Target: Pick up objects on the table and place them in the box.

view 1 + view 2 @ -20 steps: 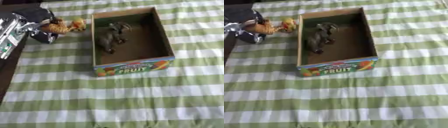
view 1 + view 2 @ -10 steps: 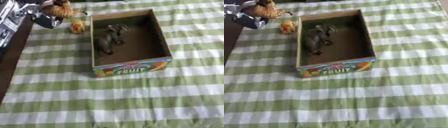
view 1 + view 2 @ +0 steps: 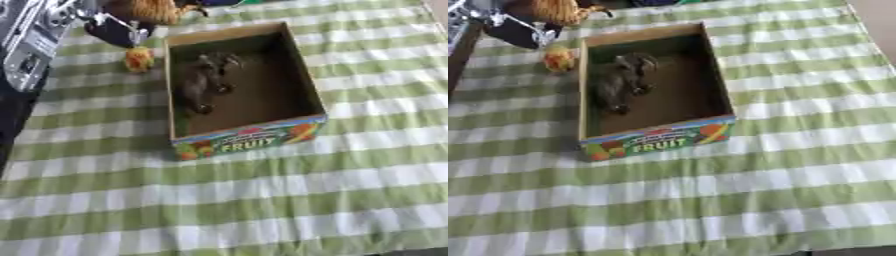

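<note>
A cardboard fruit box (image 3: 254, 139) stands open on the green checked cloth, with a grey toy animal (image 3: 203, 82) lying inside at its left. My left hand (image 3: 114, 27) is raised at the top left, beyond the box's far left corner, shut on an orange-brown toy animal (image 3: 149, 10). A small yellow and orange toy (image 3: 137, 58) sits on the cloth just left of the box. My right hand shows in neither view.
The table's dark left edge (image 3: 10, 115) runs down the left side below my arm (image 3: 35, 40). Green and white checked cloth (image 3: 262, 200) spreads in front of and to the right of the box.
My left hand has lifted the orange-brown toy off the cloth and carried it up and toward the box's far corner. The small yellow toy stayed on the cloth. The camera has shifted.
</note>
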